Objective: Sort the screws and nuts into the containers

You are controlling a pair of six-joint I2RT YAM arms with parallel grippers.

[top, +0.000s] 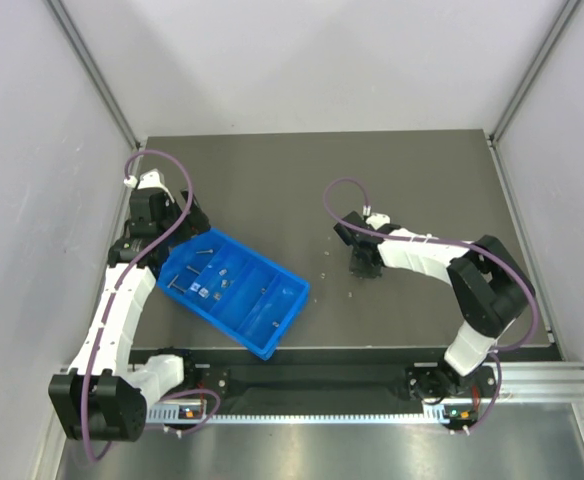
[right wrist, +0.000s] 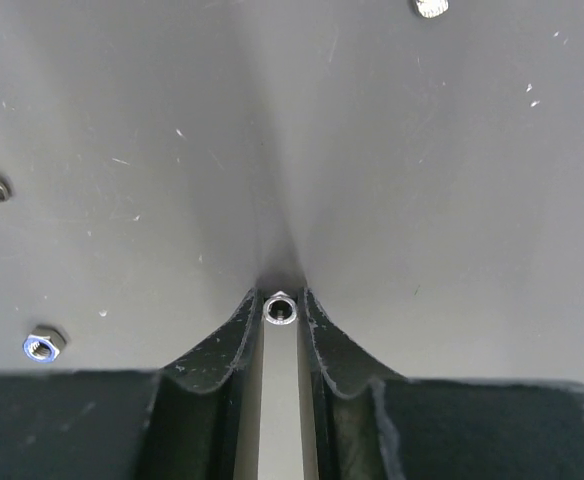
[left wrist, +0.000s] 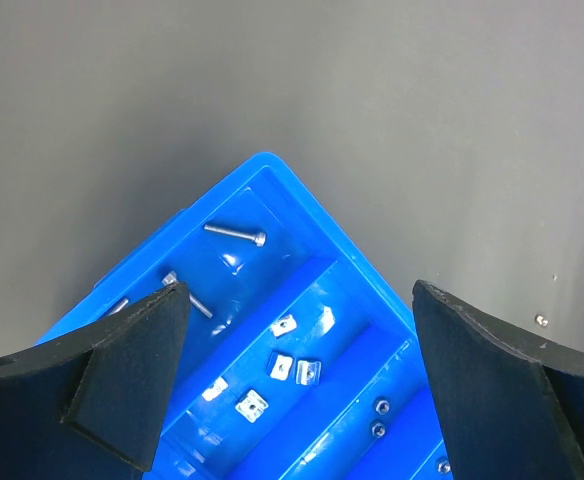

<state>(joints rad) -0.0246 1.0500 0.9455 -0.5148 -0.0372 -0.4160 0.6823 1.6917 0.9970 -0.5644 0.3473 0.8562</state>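
Right pincer [right wrist: 280,300]: narrow, clamps a nut [right wrist: 280,309] between both tips, lower centre of frame, down at table [right wrist: 422,200]. Looks silver, ring-shaped, dark bore. Second nut [right wrist: 44,343] loose at lower left, hexagonal, blue glint. Left pincer [left wrist: 297,295]: spread wide, grips nothing, hangs over tray [left wrist: 262,162] corner. Inside tray: screw [left wrist: 235,232], slim shaft, small head, upper compartment; square nuts [left wrist: 284,325] in middle compartment; round nuts [left wrist: 380,406] lower right, next compartment.

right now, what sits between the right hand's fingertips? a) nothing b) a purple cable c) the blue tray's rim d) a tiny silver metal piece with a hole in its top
d: in the right wrist view the right hand has its fingertips closed against a tiny silver piece.
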